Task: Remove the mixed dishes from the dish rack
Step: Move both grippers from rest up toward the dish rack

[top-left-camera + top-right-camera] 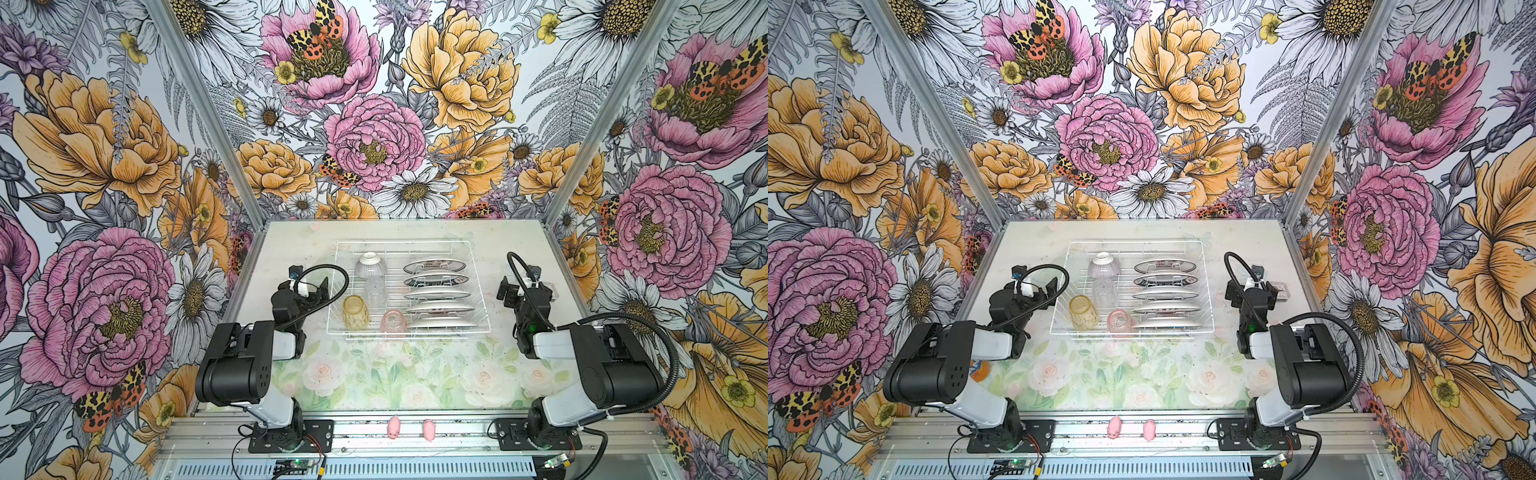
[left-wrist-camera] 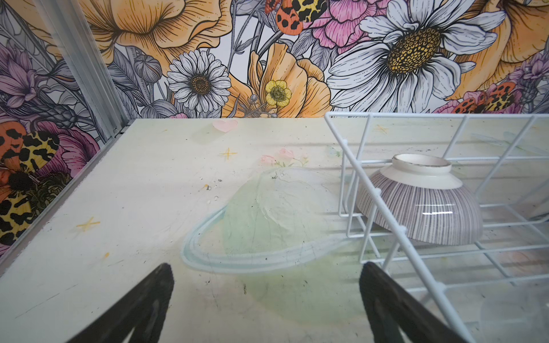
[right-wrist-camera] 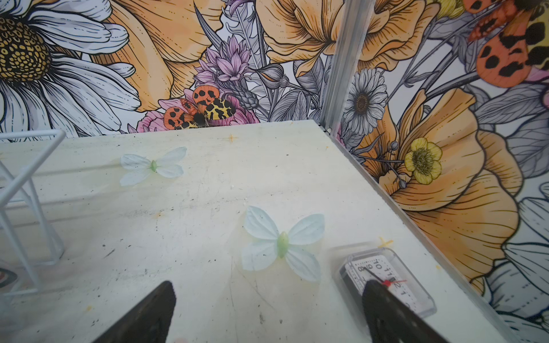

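A white wire dish rack (image 1: pixel 409 242) sits in the middle of a pale, flower-printed table (image 1: pixel 415 386), inside a booth with bold floral walls. All the dishes are inside it. Five plates (image 1: pixel 438 294) stand on edge in a row along its right side. On its left side a ribbed bowl (image 1: pixel 370 266) lies upside down at the far end, with a clear tumbler (image 1: pixel 375 291) just in front of it. An amber tumbler (image 1: pixel 355 312) is by the near left corner, and a pink tumbler (image 1: pixel 394 322) is beside the nearest plate.

The left gripper (image 2: pixel 267 268) hovers just beside the rack's left wall, jaws spread wide and empty. The right gripper (image 3: pixel 267 285) hangs to the right of the rack and clear of it, also spread wide and holding nothing. A small clock (image 3: pixel 371 267) lies flat on the table partly behind one of its fingers. Two pink pig figures (image 1: pixel 393 427) rest on the front metal rail between the arm bases.
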You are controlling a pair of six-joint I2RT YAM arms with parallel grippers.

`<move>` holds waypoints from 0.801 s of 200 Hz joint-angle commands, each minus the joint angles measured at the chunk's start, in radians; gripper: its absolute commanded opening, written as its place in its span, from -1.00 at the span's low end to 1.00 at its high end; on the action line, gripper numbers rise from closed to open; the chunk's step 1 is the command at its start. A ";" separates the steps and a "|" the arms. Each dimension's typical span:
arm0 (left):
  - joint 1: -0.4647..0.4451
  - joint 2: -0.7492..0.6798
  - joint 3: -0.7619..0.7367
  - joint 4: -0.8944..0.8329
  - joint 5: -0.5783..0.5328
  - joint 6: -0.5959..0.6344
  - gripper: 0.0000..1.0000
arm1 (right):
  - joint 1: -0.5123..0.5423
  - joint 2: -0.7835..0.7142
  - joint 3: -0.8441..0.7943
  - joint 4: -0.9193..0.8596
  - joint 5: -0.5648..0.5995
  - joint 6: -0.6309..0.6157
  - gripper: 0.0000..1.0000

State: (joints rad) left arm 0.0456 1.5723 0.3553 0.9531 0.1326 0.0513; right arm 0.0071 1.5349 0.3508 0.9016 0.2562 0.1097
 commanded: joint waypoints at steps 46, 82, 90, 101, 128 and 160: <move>0.026 -0.026 0.027 -0.017 0.090 -0.015 0.60 | -0.003 0.008 0.025 0.014 -0.015 -0.006 0.99; -0.024 -0.210 0.192 -0.470 0.011 0.009 0.08 | -0.005 0.006 0.023 0.017 -0.018 -0.005 0.96; -0.067 -0.270 0.235 -0.559 -0.050 0.004 0.08 | -0.005 0.007 0.022 0.018 -0.019 -0.005 0.93; -0.138 -0.344 0.284 -0.644 -0.142 -0.009 0.11 | -0.006 0.007 0.021 0.017 -0.020 -0.003 0.87; -0.319 -0.420 0.460 -0.894 -0.375 -0.004 0.13 | -0.012 -0.058 0.035 -0.058 -0.004 0.011 0.66; -0.450 -0.381 0.629 -1.090 -0.476 0.076 0.08 | -0.011 -0.278 0.093 -0.350 -0.021 0.035 0.58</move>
State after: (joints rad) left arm -0.3489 1.1477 0.9115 0.1520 -0.1806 0.0635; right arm 0.0048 1.4216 0.3691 0.7612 0.2562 0.1143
